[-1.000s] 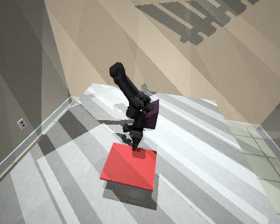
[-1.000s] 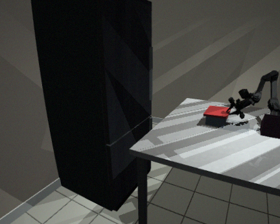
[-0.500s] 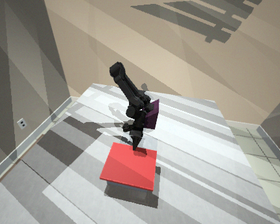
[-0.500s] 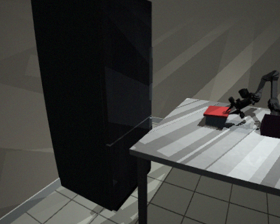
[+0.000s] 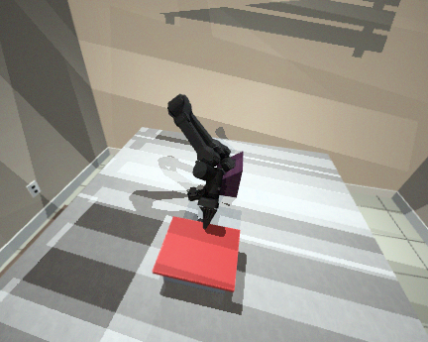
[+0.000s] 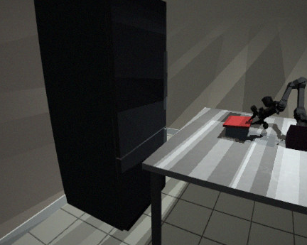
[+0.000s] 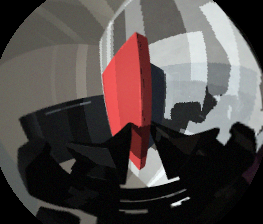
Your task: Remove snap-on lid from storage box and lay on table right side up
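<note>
The red lid (image 5: 199, 255) (image 6: 235, 121) (image 7: 126, 85) lies over the top of the storage box, roughly level, and its rim overhangs the walls. The dark blue-grey box (image 6: 237, 131) (image 7: 158, 92) stands upright on the table below it. My gripper (image 5: 206, 225) (image 6: 250, 121) (image 7: 140, 124) is shut on the lid's edge on the arm's side, with one finger on each face of the lid in the wrist view. I cannot tell whether the lid is still snapped down or slightly raised; the far rim is hidden.
A dark purple block (image 5: 235, 177) (image 6: 300, 138) stands on the table (image 5: 303, 275) (image 6: 210, 161) beside the arm's base. A tall black cabinet (image 6: 79, 90) stands on the floor beyond the table's edge. Striped shadows cross the table.
</note>
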`<state>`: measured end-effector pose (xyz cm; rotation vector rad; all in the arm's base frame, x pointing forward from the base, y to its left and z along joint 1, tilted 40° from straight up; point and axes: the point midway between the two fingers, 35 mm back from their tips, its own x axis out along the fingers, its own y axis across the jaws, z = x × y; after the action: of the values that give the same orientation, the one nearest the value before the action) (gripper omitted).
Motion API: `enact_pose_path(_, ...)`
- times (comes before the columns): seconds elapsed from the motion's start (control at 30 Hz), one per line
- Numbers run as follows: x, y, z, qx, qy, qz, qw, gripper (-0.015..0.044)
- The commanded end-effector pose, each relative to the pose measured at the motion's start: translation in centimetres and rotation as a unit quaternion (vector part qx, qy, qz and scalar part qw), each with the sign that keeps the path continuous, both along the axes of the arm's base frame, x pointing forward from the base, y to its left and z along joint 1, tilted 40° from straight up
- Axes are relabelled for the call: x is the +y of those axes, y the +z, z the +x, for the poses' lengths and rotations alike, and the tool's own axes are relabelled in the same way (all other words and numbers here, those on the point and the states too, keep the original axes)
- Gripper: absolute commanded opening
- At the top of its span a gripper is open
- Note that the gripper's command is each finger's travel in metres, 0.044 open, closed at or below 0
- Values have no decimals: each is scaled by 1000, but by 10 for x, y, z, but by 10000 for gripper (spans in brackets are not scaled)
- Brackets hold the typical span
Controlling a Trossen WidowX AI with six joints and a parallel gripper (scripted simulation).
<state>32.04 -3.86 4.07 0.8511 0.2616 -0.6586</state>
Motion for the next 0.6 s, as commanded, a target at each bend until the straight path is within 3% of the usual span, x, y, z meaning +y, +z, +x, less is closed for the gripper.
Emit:
enact_pose_path(0.0, 1, 2, 0, -2, -1, 0, 1000, 0)
enact_pose_path(0.57, 0, 1, 1, 0, 0, 0, 1000, 0)
